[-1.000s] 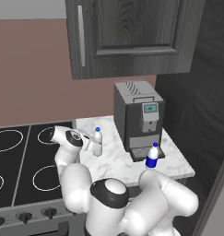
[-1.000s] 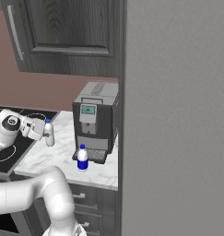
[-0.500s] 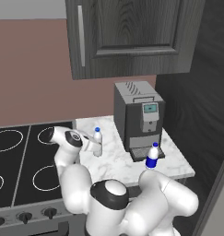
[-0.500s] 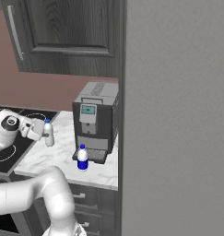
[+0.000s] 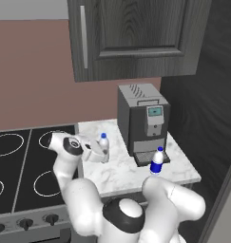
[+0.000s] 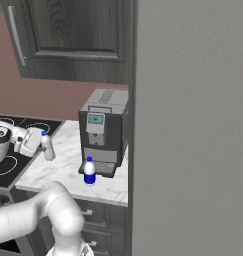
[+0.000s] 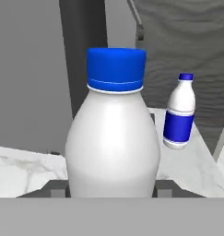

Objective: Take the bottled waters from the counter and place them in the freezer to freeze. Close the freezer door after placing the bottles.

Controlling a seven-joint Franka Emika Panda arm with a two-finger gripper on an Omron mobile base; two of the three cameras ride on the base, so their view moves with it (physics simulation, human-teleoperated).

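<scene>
Fingers [image 7: 56, 188] clamp pale bottle [image 7: 113, 133]; marble counter [image 5: 124, 173], stove [image 5: 22, 166] adjacent.

even flat rendered light, soft shadows, sharp focus

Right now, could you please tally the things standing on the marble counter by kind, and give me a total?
Water bottles: 1, the blue-banded bottle in front of the coffee machine.
Coffee machines: 1, the dark grey coffee machine at the back of the counter.
Total: 2
</scene>
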